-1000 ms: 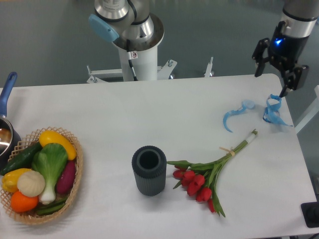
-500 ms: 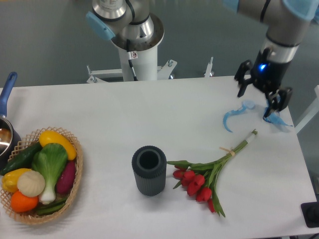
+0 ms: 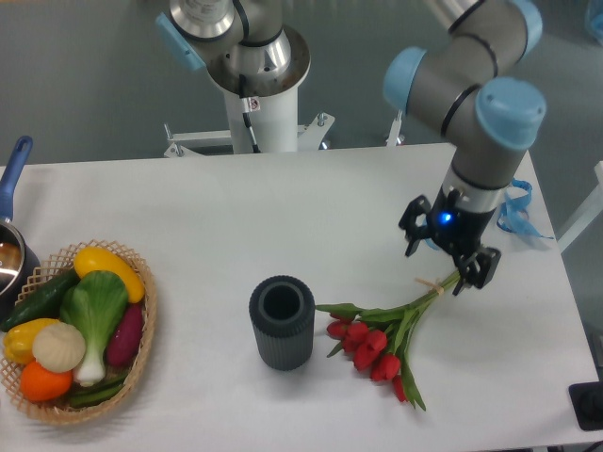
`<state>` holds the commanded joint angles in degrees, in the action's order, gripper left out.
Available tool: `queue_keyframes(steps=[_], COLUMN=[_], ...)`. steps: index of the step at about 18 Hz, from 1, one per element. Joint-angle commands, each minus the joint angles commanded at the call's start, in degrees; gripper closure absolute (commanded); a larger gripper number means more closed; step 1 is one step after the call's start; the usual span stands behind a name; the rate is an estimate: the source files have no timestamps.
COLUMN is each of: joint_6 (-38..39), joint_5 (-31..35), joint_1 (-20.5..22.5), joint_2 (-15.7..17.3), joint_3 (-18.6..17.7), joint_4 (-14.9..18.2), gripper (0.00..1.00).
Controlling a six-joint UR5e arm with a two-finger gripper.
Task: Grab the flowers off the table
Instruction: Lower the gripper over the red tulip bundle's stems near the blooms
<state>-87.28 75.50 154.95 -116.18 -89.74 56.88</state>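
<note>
The flowers [image 3: 382, 339], a bunch of red tulips with green stems tied by a pale band, lie on the white table [image 3: 283, 217] at the front right, blooms toward the front, stems pointing up right. My gripper [image 3: 439, 255] is open and hovers right over the stem end, one finger on each side of it. The stem tips are hidden behind the gripper. It holds nothing.
A dark ribbed cylindrical vase [image 3: 281, 322] stands just left of the blooms. A wicker basket of vegetables [image 3: 75, 330] sits at the front left, with a blue-handled pot [image 3: 11, 226] behind it. A curly blue ribbon [image 3: 516, 212] lies at the right edge.
The gripper has moved from the far right corner above the blue ribbons forward and left, down to the tulips' stem end. The flowers have not moved.
</note>
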Motion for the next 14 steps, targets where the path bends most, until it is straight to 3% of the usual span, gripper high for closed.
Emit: queue_keyframes(steps=[8, 14], joint_6=[0.7, 0.2], joint_5=[0.2, 4.2], joint_1=[0.0, -0.1], joint_2=[-4.8, -6.2], joint_3=[-0.9, -2.2], joint_4=[-1.4, -1.7], gripper=[0.00, 0.00])
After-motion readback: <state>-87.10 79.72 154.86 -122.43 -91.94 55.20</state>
